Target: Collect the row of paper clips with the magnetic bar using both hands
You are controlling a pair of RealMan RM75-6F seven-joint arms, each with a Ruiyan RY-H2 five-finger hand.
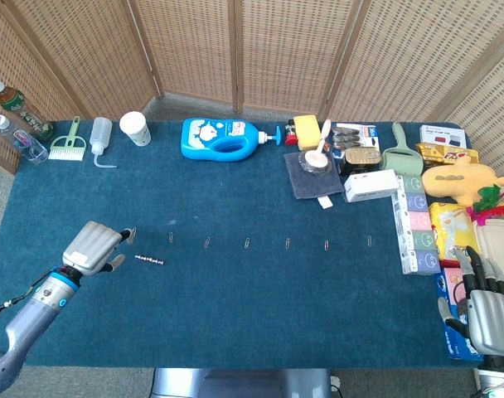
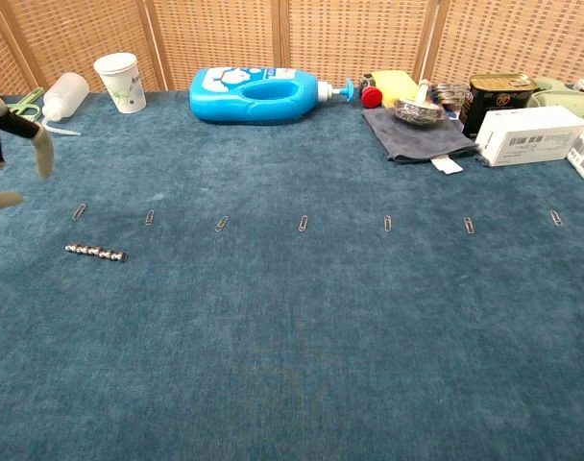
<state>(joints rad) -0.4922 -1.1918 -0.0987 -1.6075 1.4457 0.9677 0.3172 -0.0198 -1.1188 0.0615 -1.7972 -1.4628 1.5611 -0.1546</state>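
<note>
The magnetic bar (image 1: 150, 260) (image 2: 96, 253), a short string of shiny beads, lies on the blue cloth toward the left. Just beyond it runs the row of paper clips (image 1: 247, 244) (image 2: 304, 223), several spaced across the table. My left hand (image 1: 93, 245) (image 2: 12, 144) hovers a little left of the bar, fingers apart and holding nothing; its fingertips cover the leftmost clip in the head view. My right hand (image 1: 487, 311) stays at the table's right front corner, fingers extended and empty, far from the clips.
Along the back stand a blue detergent bottle (image 1: 223, 138), a paper cup (image 1: 135, 128), a squeeze bottle (image 1: 101, 137) and a small brush (image 1: 68, 145). A grey cloth with a dish (image 1: 314, 170), a white box (image 1: 370, 185) and packed goods (image 1: 418, 224) crowd the right side.
</note>
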